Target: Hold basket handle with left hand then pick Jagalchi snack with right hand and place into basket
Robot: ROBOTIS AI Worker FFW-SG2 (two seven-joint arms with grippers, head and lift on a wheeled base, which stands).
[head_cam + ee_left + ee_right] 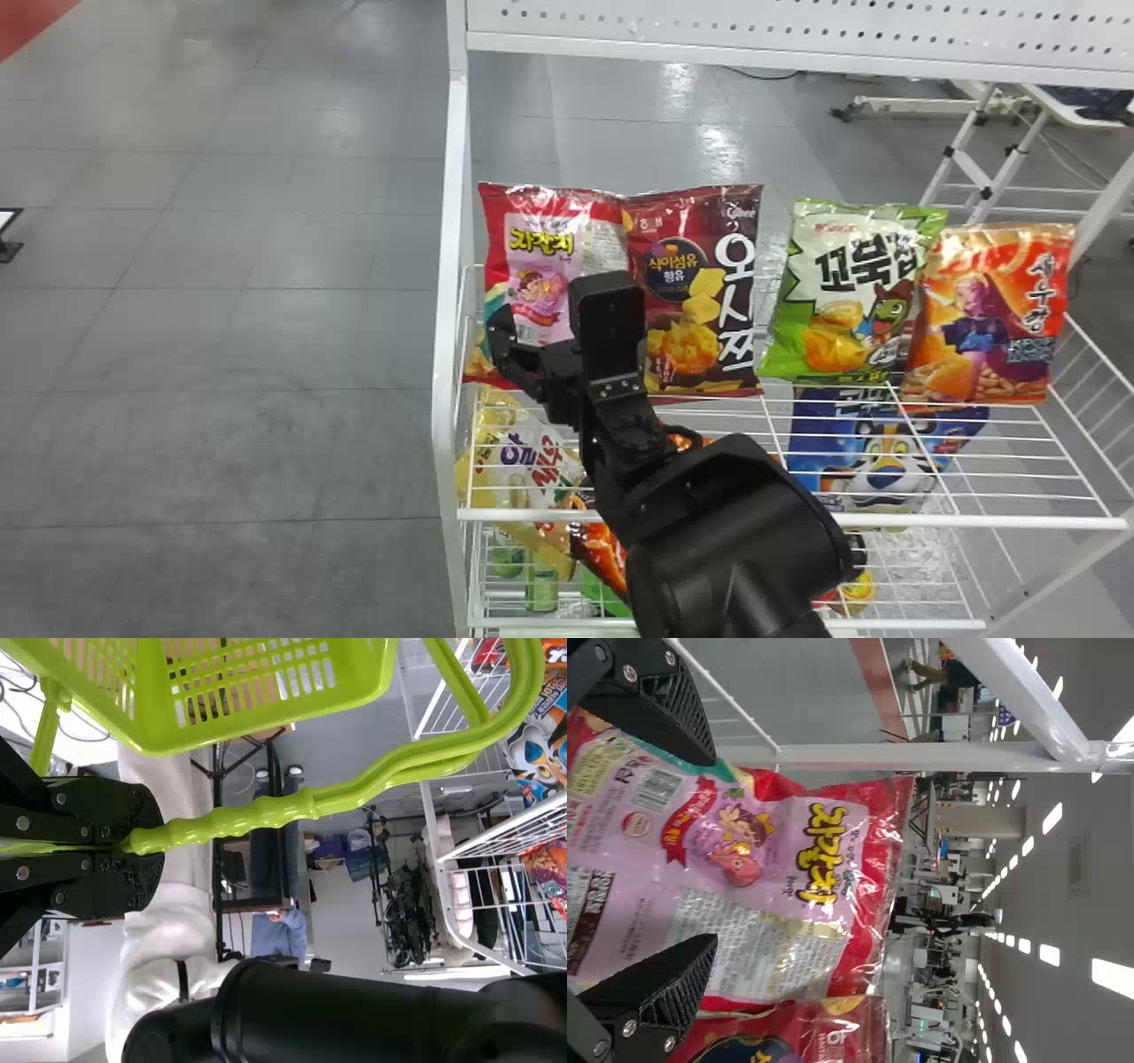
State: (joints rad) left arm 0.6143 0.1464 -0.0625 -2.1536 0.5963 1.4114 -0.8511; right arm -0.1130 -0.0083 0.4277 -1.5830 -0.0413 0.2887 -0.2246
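My left gripper [135, 847] clasps the basket handle [266, 814]; my right gripper [554, 326], wide, faces the Jagalchi snack [542, 262] at twelve o'clock.

This looks like a large open workshop or lab hall with a small mock shop set up in it. The shop part is a white wire rack [788, 519] with upright snack bags [837, 306], plus a green shopping basket [266, 704]. Around it are a plain grey tiled floor [221, 354], a wheeled white frame [921, 105], loose cables [75, 733], and long rows of ceiling lights [1112, 977] above scattered equipment [948, 895].
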